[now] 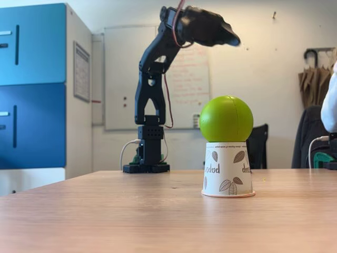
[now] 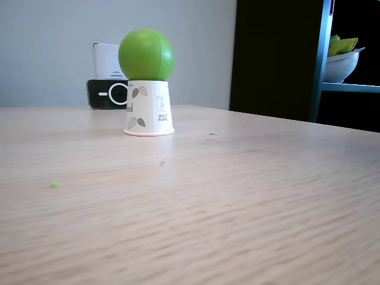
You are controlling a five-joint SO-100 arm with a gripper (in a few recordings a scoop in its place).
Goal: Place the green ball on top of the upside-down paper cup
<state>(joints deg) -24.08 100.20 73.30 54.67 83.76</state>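
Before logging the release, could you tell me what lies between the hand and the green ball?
Nothing: in a fixed view, the hand is above the green ball, with bare air between.

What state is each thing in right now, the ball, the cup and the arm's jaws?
Smooth lime-green ball: resting on the cup's upturned base, free of the arm.
White leaf-printed paper cup: upside down, rim flat on the wooden table.
Black robot arm's gripper: raised above the ball, apart from it, holding nothing; jaws blurred, open or shut unclear.
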